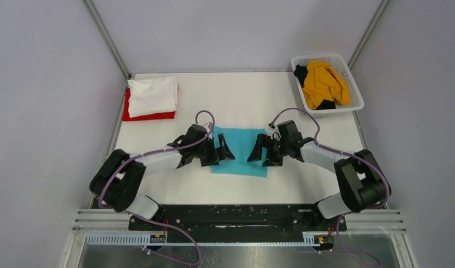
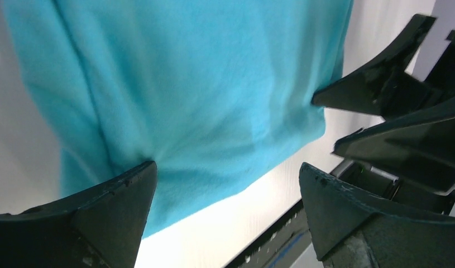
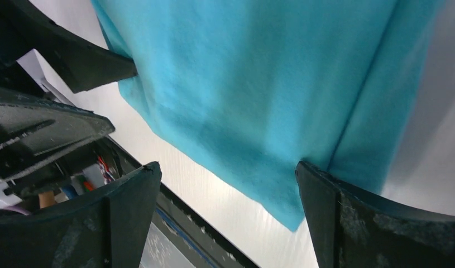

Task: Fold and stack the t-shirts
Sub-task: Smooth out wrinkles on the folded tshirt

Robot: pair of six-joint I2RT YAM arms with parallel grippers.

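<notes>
2 empty, wide-spread tools, the left tool (image 1: 219, 152) and the right tool (image 1: 263, 152), flank the folded teal t-shirt (image 1: 240, 146) lying toward the near edge of the tabletop (image 1: 242, 97), perhaps touching it, so closing now might pinch only 1 layer and drag the fold apart.
</notes>
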